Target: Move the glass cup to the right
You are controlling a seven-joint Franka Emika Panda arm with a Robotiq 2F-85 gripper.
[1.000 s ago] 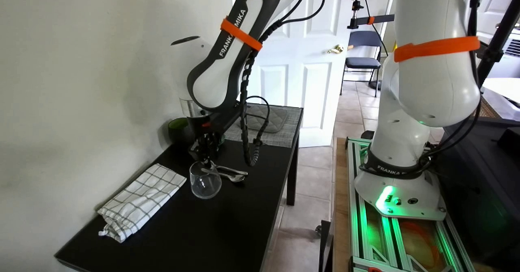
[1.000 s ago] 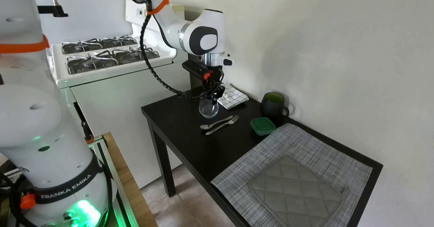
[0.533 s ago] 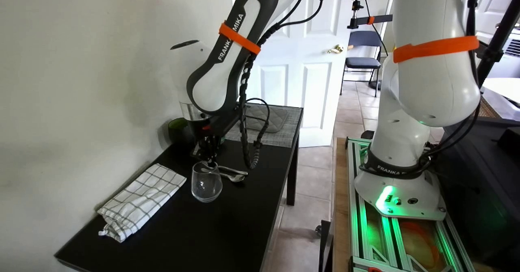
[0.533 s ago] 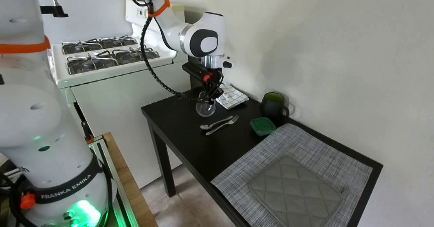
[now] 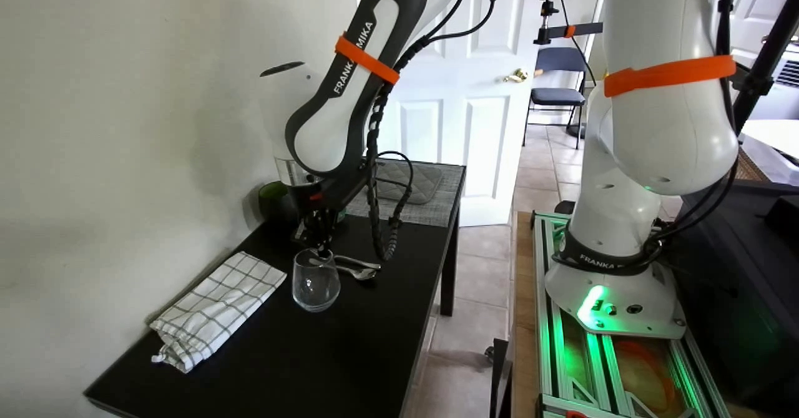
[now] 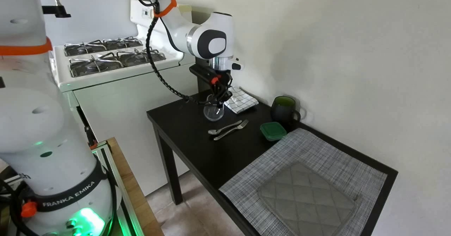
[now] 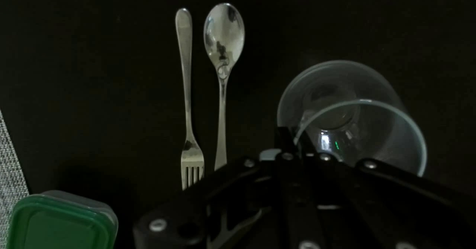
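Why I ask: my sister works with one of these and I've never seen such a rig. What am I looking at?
The machine is a robot arm ending in a two-fingered gripper. Two pictures show it from outside, from different places; the dark close-up is taken from its wrist, looking along the gripper. On the black table are a spoon, a fork, a green-lidded container, a dark mug, a checked cloth, and a grey placemat with a quilted pad on it. What is held is the clear glass cup: the gripper pinches its rim, one finger inside, the other outside. Whether the cup touches the table is hard to tell.
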